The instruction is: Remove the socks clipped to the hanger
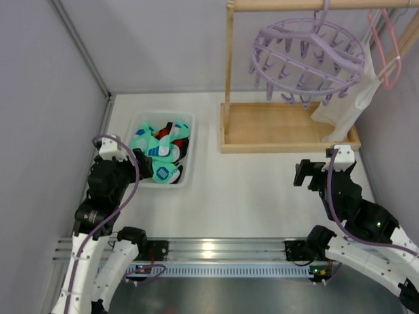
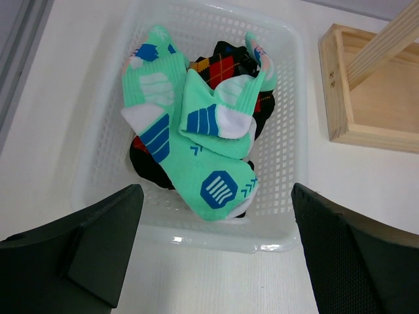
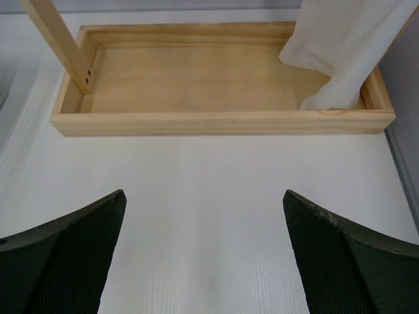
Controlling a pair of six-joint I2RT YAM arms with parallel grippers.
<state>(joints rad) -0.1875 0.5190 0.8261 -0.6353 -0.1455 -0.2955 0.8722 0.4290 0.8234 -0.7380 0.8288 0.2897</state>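
1. A metal rail (image 1: 216, 248) runs along the near edge of the white table (image 1: 249, 196), with the two arm bases fixed to it.
2. The left gripper (image 2: 216, 191) hangs over the near rim of a clear plastic basket (image 1: 140, 122). Its fingers (image 2: 98, 248) are spread wide with nothing between them.
3. The right gripper (image 3: 204, 193) hovers over bare table, short of the wooden tray, well apart from the left one. Its fingers (image 3: 353, 255) are also spread wide and hold nothing.
4. The socks (image 2: 196, 163) lie heaped in the basket, on the left side of the table. The mint-green ones with white and blue marks are on top, and a black one with an orange-red diamond pattern is underneath.
5. Just right of the basket stands a wooden rack (image 1: 288, 148), with a shallow tray at its foot, an upright post and a top bar.
6. The hanger (image 1: 337, 52), a lavender ring with spokes and dangling clips, hangs tilted from that bar above the tray, well apart from the socks.
7. At the far right a white cloth (image 1: 347, 104) drapes down into the tray's corner, beside a pink hanger (image 1: 389, 46).
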